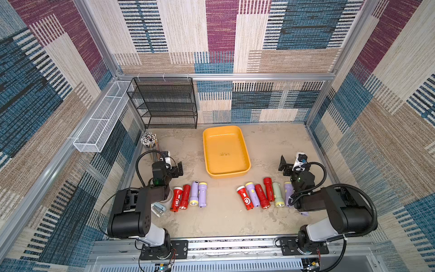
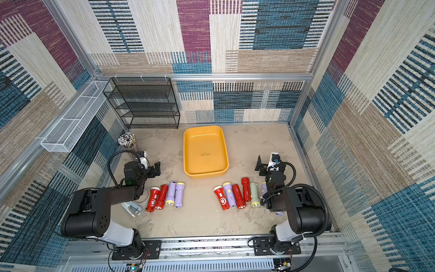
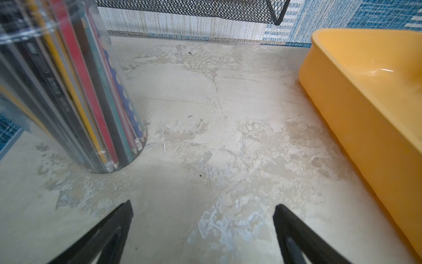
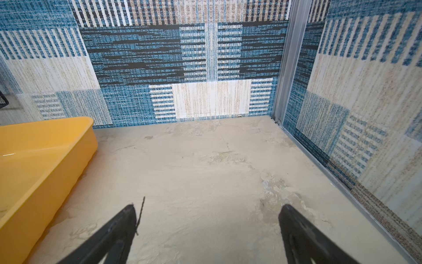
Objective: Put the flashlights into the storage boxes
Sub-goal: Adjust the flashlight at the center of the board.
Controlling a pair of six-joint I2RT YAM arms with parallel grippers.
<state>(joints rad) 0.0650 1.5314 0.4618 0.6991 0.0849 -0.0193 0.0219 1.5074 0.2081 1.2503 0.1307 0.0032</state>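
- My left pincer stands wide open and holds nothing; only bare table shows between its jaws.
- In a top view it hangs to the left of the yellow tray, close to the tray's near left corner but apart from it.
- My right pincer is just as wide open and just as empty. It is over bare table to the right of the tray and well clear of its wall.
- The tray lies in the middle, toward the far side, with a small dark mark on its floor.
- Every flashlight I can see lies on the table, nearer than the tray.
- The left row of flashlights has four side by side: two red, then two lilac.
- The right row of flashlights has at least seven: red, lilac, red, red, pale green, lilac, lilac (my right arm hides part of the last two).
- A clear cup of pencils stands just left of my left pincer.
- A black mesh rack stands at the far wall, left of the tray.
- A white wire basket hangs on the left wall.
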